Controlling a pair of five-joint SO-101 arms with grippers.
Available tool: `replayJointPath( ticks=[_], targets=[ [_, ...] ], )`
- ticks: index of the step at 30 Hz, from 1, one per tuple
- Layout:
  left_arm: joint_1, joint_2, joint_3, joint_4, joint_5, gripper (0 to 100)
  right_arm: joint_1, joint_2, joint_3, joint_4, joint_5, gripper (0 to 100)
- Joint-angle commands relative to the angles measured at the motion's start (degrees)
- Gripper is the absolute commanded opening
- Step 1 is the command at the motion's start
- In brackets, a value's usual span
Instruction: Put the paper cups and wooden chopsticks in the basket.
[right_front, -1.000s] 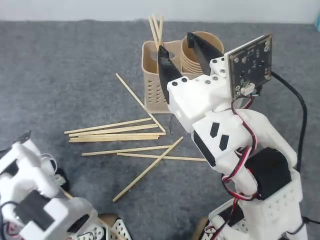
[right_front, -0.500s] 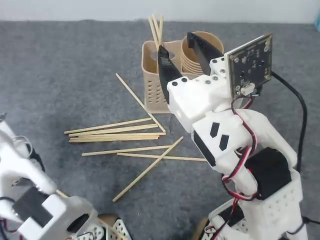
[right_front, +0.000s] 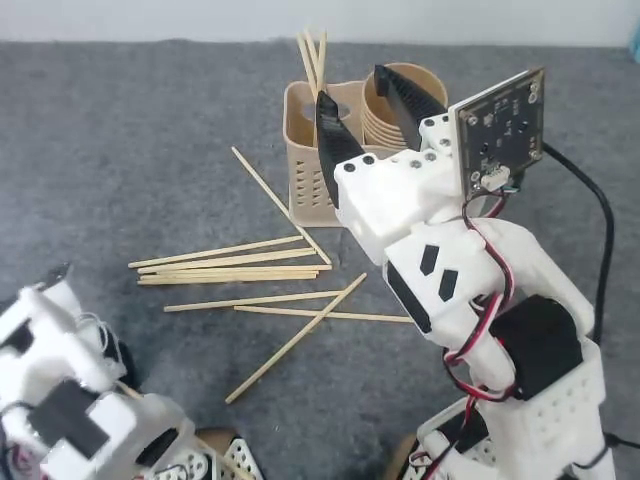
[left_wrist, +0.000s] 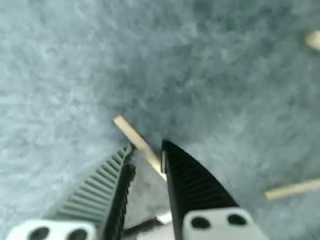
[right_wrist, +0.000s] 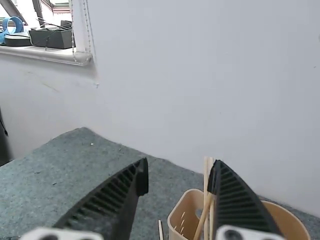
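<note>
Grey mat (right_front: 150, 150) has loose chopsticks (right_front: 230, 265) just before basket (right_front: 300, 170), cups (right_front: 420, 75) inside it; sticks look light, stiff and roll-prone, so pinch mid-length; left gripper (left_wrist: 146, 150) jaws narrowly straddle one chopstick (left_wrist: 132, 135), right gripper (right_wrist: 180, 167) jaws spread by basket.

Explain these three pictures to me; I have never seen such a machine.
Two small white robot arms stand at a grey carpeted table. The high view comes from a fixed camera looking down; the other two from a camera on each arm's wrist. On the carpet lie loose chopsticks. A beige basket holds paper cups and a few upright chopsticks. The right gripper hangs open and empty above the basket. The left gripper is open, low over the carpet, with one chopstick between its fingers, not clearly clamped.
</note>
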Motion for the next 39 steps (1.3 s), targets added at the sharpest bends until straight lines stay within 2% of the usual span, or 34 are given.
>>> replayJointPath(
  ticks=[1,6,9,17,24,33,39],
  targets=[
    [-2.1,-1.0,2.6,-5.8,-2.1,8,-0.4,-0.6,-3.2,-1.2,0.7,20.9],
    [-2.4,-6.6,7.9,-6.9,-2.6,7,-0.4,-0.6,-3.2,-1.5,0.7,20.9],
    [-2.5,-12.0,11.1,-7.6,-3.1,1,-0.4,-0.6,-3.3,-1.5,0.7,20.9],
    [-2.3,-26.5,17.0,-7.0,-4.0,1,-0.5,-0.7,-3.3,-1.2,0.5,20.9],
    [-1.4,-26.0,8.4,2.0,-1.2,1,-0.4,-3.1,-3.1,-1.1,0.4,20.9],
    [2.4,-25.0,6.6,2.6,2.1,1,-0.3,-4.4,-3.0,0.9,0.4,20.9],
    [0.6,-25.1,0.7,3.0,2.3,1,-2.5,-4.2,-3.0,11.4,0.3,20.9]
  ],
)
